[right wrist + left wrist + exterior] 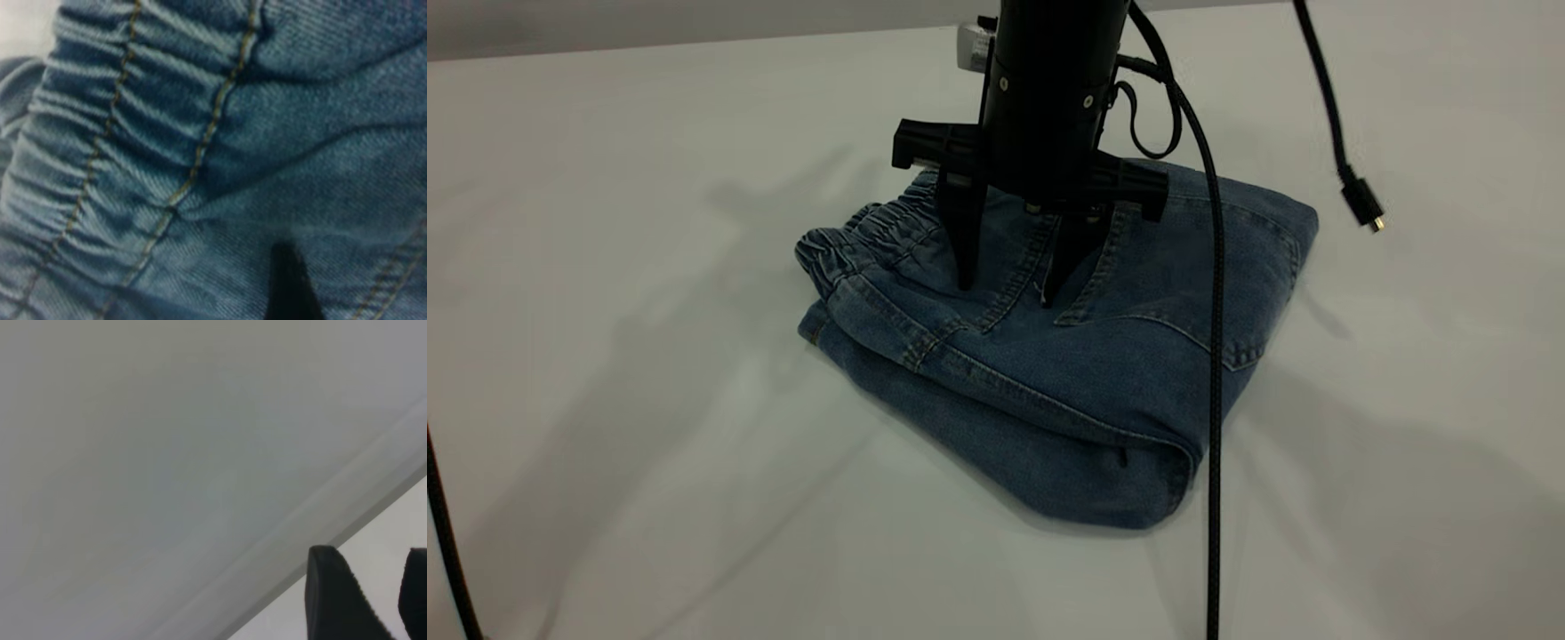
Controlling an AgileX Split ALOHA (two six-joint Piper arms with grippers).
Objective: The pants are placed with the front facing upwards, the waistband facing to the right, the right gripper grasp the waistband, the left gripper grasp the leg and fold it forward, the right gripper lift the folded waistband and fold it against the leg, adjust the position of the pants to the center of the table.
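The blue denim pants point(1067, 373) lie folded into a compact bundle on the white table point(649, 400). Their gathered waistband point(871, 227) is at the bundle's left end, on the top layer. My right gripper point(1009, 286) comes straight down toward the top layer beside the waistband. It is open, with both tips just above the denim and nothing pinched between them. The right wrist view is filled with the ruched waistband point(120, 133) and tan stitching, and shows one dark fingertip point(285, 280). My left gripper point(373, 587) is open over bare table, away from the pants, and does not show in the exterior view.
A black braided cable point(1214, 400) hangs from the right arm across the pants' right side. Another cable with a loose plug point(1365, 209) dangles at the right. A third cable point(445, 533) crosses the lower left corner. White table surrounds the pants.
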